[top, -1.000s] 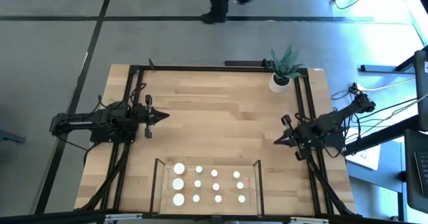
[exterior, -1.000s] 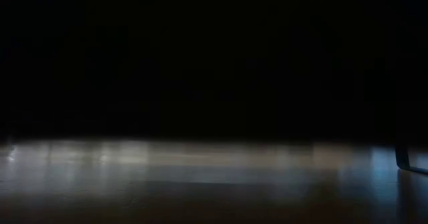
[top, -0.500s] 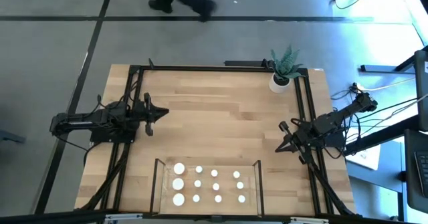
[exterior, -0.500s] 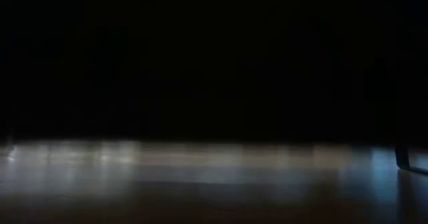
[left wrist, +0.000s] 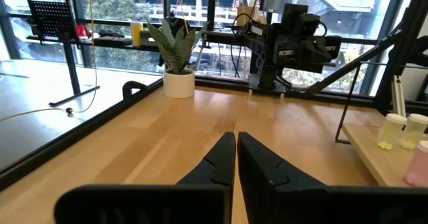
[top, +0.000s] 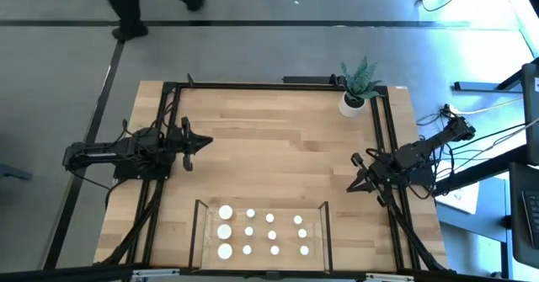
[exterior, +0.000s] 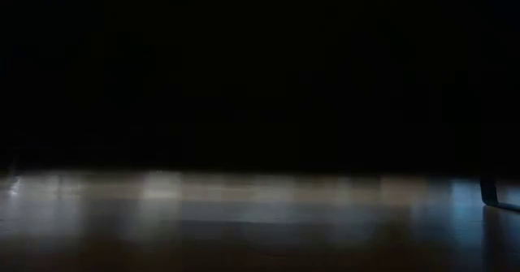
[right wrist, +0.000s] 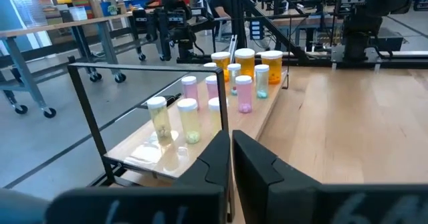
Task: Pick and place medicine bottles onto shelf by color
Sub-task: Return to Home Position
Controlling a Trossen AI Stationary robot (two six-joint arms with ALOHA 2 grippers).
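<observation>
At 6 o'clock on the bench [top: 278, 139], 12 medicine bottles [top: 249, 231] stand on the shelf [top: 286, 242]. Left end effector [top: 205, 141] at 9 o'clock and right end effector [top: 351, 185] at 3 o'clock are both clenched, empty.

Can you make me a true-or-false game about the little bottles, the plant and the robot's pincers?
1. All the medicine bottles stand on the shelf. True.
2. The left pincer holds a bottle. False: it is shut and empty, over the table's left side.
3. The potted plant is on the shelf. False: it stands at a table corner, away from the shelf.
4. The right pincer is shut and empty. True.
5. The three wide bottles are pink. False: they are orange.
</observation>
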